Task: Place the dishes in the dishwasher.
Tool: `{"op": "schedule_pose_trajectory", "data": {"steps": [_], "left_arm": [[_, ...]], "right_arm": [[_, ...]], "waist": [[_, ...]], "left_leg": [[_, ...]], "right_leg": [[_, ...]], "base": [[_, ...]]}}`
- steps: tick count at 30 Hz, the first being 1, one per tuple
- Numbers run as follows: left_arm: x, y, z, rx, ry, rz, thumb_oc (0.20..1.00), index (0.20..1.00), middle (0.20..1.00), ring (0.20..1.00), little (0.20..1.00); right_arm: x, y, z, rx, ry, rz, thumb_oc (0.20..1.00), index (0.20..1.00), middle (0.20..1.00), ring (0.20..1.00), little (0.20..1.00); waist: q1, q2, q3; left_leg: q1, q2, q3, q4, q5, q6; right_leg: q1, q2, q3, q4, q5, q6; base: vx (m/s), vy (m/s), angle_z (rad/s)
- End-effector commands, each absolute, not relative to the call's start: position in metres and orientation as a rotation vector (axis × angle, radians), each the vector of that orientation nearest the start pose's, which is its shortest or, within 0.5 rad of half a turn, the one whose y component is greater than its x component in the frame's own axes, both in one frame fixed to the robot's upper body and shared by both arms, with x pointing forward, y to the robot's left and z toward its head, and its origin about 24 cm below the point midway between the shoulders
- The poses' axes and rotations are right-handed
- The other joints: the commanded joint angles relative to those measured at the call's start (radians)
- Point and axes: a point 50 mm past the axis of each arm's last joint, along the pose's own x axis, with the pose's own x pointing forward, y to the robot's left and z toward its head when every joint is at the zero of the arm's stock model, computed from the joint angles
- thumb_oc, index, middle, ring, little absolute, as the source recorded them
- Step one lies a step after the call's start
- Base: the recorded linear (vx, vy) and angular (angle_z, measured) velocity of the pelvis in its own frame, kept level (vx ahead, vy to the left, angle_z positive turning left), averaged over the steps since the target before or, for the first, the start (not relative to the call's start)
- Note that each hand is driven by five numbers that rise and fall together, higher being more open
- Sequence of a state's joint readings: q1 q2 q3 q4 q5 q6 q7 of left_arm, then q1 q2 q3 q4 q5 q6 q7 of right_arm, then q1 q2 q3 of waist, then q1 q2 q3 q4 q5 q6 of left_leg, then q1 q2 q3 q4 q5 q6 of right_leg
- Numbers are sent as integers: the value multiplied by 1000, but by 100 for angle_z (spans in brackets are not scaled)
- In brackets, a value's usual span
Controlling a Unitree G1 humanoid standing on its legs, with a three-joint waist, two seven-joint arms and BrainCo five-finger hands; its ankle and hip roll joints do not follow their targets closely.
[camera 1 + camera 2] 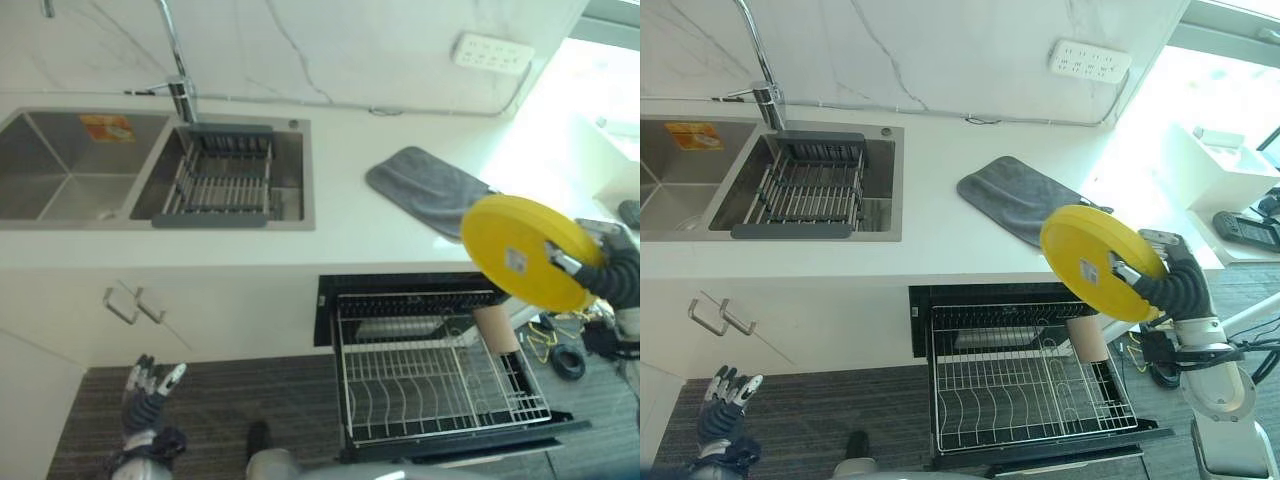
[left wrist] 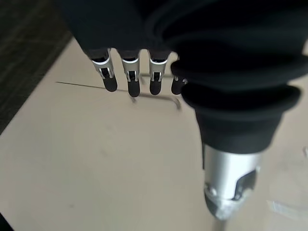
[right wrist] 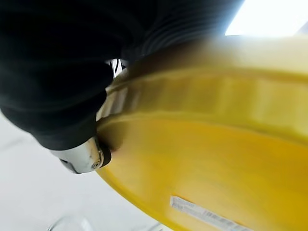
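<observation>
My right hand (image 1: 612, 272) grips a yellow plate (image 1: 525, 252) by its right rim and holds it tilted on edge, underside toward me, above the right end of the counter edge. The thumb (image 3: 89, 156) presses against the plate (image 3: 207, 163) in the right wrist view. Below the plate, the dishwasher's wire rack (image 1: 430, 375) is pulled out, with a tan cup (image 1: 496, 329) standing at its right side. My left hand (image 1: 150, 385) hangs low at the left near the floor, fingers (image 2: 130, 77) straight, in front of the cabinet door.
A grey cloth (image 1: 430, 187) lies on the white counter (image 1: 340, 215) behind the plate. The double sink (image 1: 60, 170) holds a dish drainer (image 1: 222, 175) under the tap. Cabinet handles (image 1: 135, 303) are at the left. A white side table (image 1: 1225, 190) stands at the right.
</observation>
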State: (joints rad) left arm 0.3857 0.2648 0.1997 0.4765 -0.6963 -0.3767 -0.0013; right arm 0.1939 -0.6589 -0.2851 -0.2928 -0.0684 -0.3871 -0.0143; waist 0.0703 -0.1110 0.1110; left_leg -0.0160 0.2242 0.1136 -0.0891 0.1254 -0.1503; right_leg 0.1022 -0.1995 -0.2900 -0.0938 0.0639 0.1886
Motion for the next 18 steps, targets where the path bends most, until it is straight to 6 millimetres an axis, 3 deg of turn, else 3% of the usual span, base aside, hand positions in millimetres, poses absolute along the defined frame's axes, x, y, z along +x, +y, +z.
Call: {"op": "schedule_pose_trajectory", "data": {"steps": [1,3,7,9,14,18], "left_arm": [[122,317,-35,-241,83,654,1000,1000,1000,1000,1000],[102,328,-50,-264,138,795,1000,1000,1000,1000,1000],[95,332,-55,-271,158,831,1000,1000,1000,1000,1000],[77,332,-74,-324,241,903,1000,1000,1000,1000,1000],[67,327,-90,-406,305,959,1000,1000,1000,1000,1000],[66,327,-90,-410,309,964,1000,1000,1000,1000,1000]], "right_arm": [[190,-243,215,-1041,-907,-18,200,200,200,200,200],[185,-234,215,-1235,-986,30,200,200,200,200,200],[188,-234,215,-1276,-991,34,200,200,200,200,200],[191,-230,213,-1387,-1065,42,200,200,200,200,200],[192,-226,205,-1404,-1075,117,200,200,200,200,200],[192,-227,204,-1401,-1070,121,200,200,200,200,200]], "waist": [[28,23,-29],[29,19,-38],[31,17,-40],[40,11,-45],[42,12,-49],[42,12,-50]], "left_leg": [[71,40,-24,2,-123,4],[67,42,-19,2,-122,0],[66,42,-19,2,-122,-1],[64,41,-20,2,-120,0],[61,38,-23,2,-121,2],[60,37,-24,2,-121,2]], "right_leg": [[1,-62,0,7,-11,44],[-1,-60,-7,7,-13,48],[-2,-58,-8,7,-14,48],[-2,-50,-12,7,-16,48],[-4,-47,-12,7,-18,51],[-4,-47,-13,7,-19,51]], "base": [[0,0,0],[-46,8,-3],[-19,6,-1],[-56,40,-1],[-14,28,-4],[0,0,0]]}}
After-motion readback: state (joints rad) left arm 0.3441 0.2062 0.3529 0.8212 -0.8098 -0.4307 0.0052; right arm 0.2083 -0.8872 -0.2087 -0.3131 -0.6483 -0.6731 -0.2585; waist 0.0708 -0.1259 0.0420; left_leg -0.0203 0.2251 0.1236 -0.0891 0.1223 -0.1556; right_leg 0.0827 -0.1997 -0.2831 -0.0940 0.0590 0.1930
